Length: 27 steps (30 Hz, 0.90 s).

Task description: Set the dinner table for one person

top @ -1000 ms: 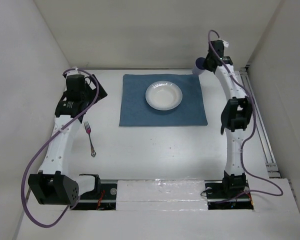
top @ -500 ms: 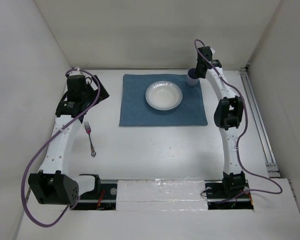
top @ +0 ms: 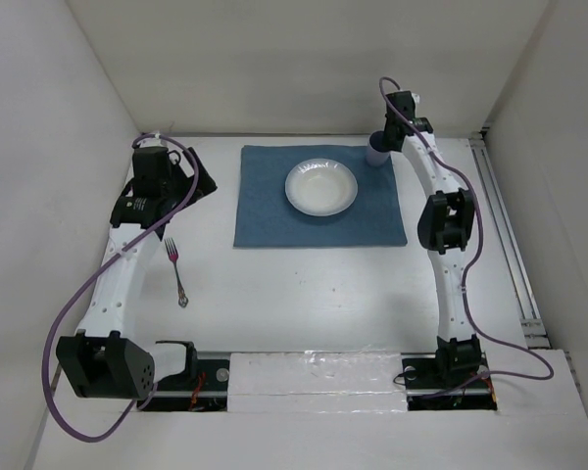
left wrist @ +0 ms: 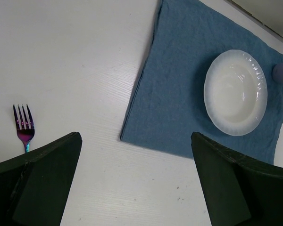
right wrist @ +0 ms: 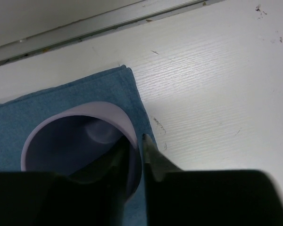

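A plain white worktop (top: pixel 294 294) fills the floor of a white-walled enclosure, with two robot arms bolted side by side at its near edge. A blue cloth placemat (top: pixel 265 211) lies flat on the far middle of it. A white bowl (top: pixel 320 187) with a scalloped rim sits upright on the placemat, towards its far side and roughly midway across. The right arm reaches to the placemat's far right corner, where the right jaws are opening around the rim of a pale lavender cup (right wrist: pixel 61 141), one finger inside the wall and the other outside. The cup is upright and open-mouthed over that corner of the cloth, apart from the bowl. Its base rests on the fabric. On the left, the left jaws are spread wide and grip nothing. Their dark fingers (left wrist: pixel 37 183) frame the bottom corners of the wrist view above bare worktop, just off the placemat's left edge. A fork (top: pixel 176 269) with an iridescent purple-blue sheen lies flat on the bare worktop to the left of the placemat and apart from it. Its tines point to the far side and its handle runs back towards the arm bases.
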### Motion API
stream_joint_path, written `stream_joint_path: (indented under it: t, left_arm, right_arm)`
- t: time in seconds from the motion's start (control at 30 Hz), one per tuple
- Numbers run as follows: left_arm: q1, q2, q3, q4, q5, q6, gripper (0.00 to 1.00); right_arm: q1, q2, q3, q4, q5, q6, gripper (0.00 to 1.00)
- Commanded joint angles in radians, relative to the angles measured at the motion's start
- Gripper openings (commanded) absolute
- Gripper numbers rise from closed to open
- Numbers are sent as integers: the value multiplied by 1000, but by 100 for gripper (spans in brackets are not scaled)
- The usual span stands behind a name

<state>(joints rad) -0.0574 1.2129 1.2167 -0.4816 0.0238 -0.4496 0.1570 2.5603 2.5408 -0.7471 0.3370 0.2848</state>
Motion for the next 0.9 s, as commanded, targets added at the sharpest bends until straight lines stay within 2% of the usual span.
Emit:
stream_joint_path:
  t: [0.0, 0.17, 0.2, 0.27, 0.33, 0.53, 0.57, 0.67, 0.83, 0.87]
  left_arm:
    - [2, -4, -13, 34, 13, 15, 100]
    - [2, 5, -13, 34, 22, 15, 100]
    - [2, 5, -13, 34, 22, 15, 100]
    - [2, 5, -13, 34, 22, 15, 100]
    - [11, 14, -13, 34, 22, 15, 100]
    - [11, 23, -13, 25, -25, 6, 100]
    - [11, 23, -13, 24, -25, -3, 100]
    - [11, 23, -3, 15, -74, -17, 100]
    - [11, 33, 18, -44, -208, -124, 100]
    - [11, 33, 30, -72, -257, -144, 100]
  right_arm:
    - [-1, 35, 24, 23, -1, -19, 27]
    - [-1, 0, 33, 46, -24, -19, 55]
    - [-1, 0, 48, 55, -35, -10, 64]
    - [-10, -12, 93, 45, -50, 2, 69]
    - [-10, -43, 93, 45, -50, 17, 81]
    - [-39, -195, 68, 103, -49, 50, 93]
    - [-39, -212, 68, 103, -49, 50, 100]
    - [-51, -304, 10, 92, -30, 50, 100]
    - [5, -587, -317, 214, 124, 50, 100]
    - [6, -627, -429, 228, 144, 50, 100]
